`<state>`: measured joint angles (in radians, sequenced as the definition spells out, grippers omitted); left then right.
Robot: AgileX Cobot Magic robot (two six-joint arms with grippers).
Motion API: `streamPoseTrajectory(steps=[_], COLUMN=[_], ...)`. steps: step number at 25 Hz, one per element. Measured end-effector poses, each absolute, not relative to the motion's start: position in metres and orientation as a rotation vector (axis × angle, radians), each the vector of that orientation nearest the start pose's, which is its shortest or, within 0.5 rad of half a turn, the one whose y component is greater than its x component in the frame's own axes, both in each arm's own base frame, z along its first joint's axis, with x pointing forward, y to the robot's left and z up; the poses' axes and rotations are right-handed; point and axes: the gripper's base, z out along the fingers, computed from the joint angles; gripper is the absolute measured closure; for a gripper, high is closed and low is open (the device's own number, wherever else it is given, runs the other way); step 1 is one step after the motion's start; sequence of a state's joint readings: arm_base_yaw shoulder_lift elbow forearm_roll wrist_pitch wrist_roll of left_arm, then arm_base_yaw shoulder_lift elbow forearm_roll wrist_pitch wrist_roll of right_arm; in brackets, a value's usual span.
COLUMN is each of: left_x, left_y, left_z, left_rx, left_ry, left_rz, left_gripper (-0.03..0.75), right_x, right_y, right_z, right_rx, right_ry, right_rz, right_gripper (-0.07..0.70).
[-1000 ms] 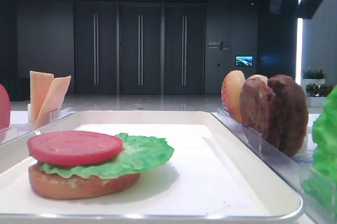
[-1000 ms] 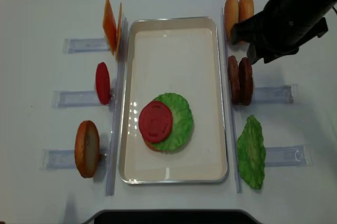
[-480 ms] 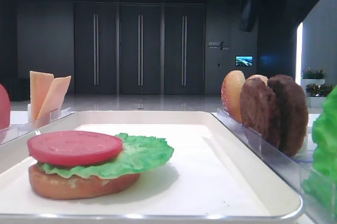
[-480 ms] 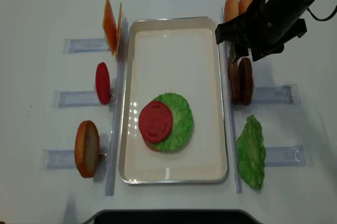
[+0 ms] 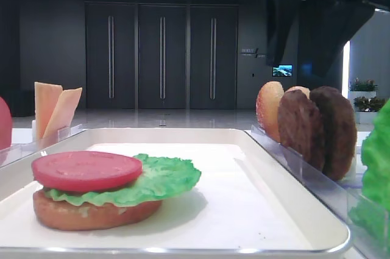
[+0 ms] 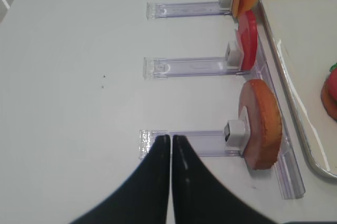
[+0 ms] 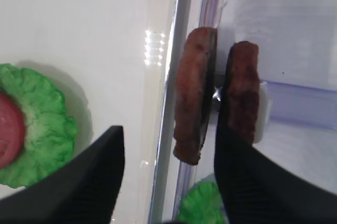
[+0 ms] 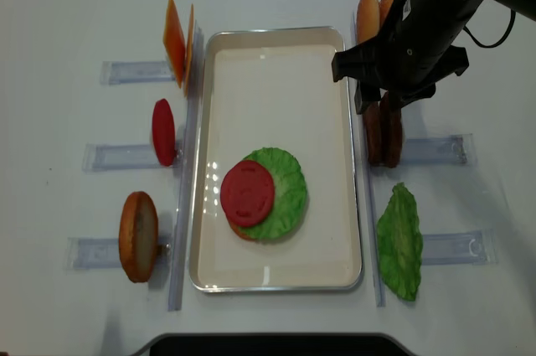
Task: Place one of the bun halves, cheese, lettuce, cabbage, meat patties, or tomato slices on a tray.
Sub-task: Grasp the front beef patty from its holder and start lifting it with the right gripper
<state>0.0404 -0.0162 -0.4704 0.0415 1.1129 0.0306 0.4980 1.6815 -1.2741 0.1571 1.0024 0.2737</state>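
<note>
Having slid from the bun halves point(image 8: 375, 11), right gripper point(image 7: 171, 176) now part open over the meat patties point(image 7: 216, 100); left gripper point(image 6: 171, 147) pinched together.

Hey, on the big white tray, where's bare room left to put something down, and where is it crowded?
The cream-white rectangular tray is bare across its far half, between the far rim and the stack. The stack, a round red tomato slice on a ruffled green lettuce leaf, crowds the near half; only a thin strip stays free by the near rim.
</note>
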Motion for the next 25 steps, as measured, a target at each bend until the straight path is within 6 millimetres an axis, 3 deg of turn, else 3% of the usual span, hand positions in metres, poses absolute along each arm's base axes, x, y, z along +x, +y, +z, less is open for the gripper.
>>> streamPoseTrajectory(steps=[25], left_x=[-0.006], left_y=[0.003], left_z=[0.265], left_rx=[-0.013], left_ry=[2.110], left_rz=[0.093], left_gripper=[0.716], right_x=[0.302], right_y=[0.177], right_z=[0.224], right_rx=[-0.237], right_ry=[2.997], right_rz=[0.287], right_gripper=[0.261])
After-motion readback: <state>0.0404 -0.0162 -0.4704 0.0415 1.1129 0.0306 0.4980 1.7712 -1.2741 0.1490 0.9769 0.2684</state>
